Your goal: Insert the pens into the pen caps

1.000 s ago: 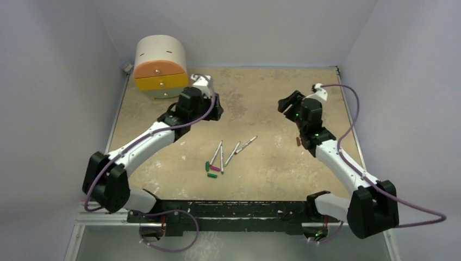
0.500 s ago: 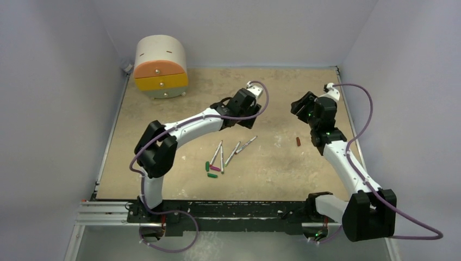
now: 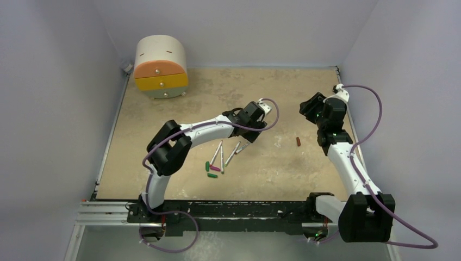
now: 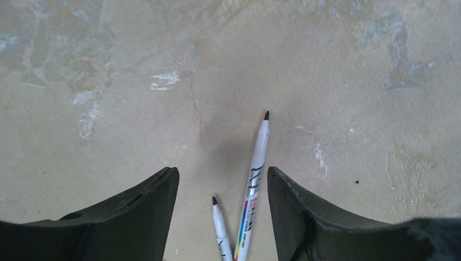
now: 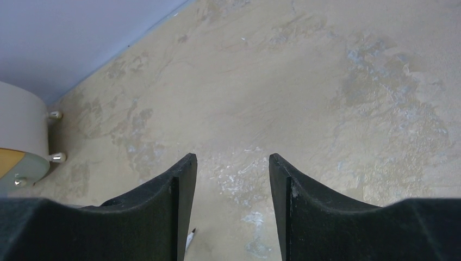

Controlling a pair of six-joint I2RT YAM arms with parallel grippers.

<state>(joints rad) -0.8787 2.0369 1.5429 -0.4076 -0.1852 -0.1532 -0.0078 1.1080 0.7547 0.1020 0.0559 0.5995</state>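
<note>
Four white-grey pens lie near the table's middle: two side by side (image 3: 219, 155), one (image 3: 232, 154) to their right, and one (image 3: 243, 147) partly under my left gripper (image 3: 246, 136). In the left wrist view that gripper (image 4: 220, 171) is open and empty, low over two pens, a longer one (image 4: 254, 185) and a shorter one (image 4: 219, 228) between its fingers. Two green caps (image 3: 207, 166) (image 3: 212, 175) and a magenta cap (image 3: 215, 168) lie by the pens' near ends. A dark red cap (image 3: 298, 142) lies alone at the right. My right gripper (image 3: 306, 105) is open and empty (image 5: 232, 159), raised behind that cap.
A round white drawer unit with orange and yellow fronts (image 3: 160, 66) stands at the back left corner; its edge shows in the right wrist view (image 5: 22, 141). A pen tip (image 5: 190, 237) shows by the right gripper's left finger. Grey walls close the table's sides.
My left arm has swung right from beside the drawer unit to above the rightmost pens. My right arm has drawn back to the right.
</note>
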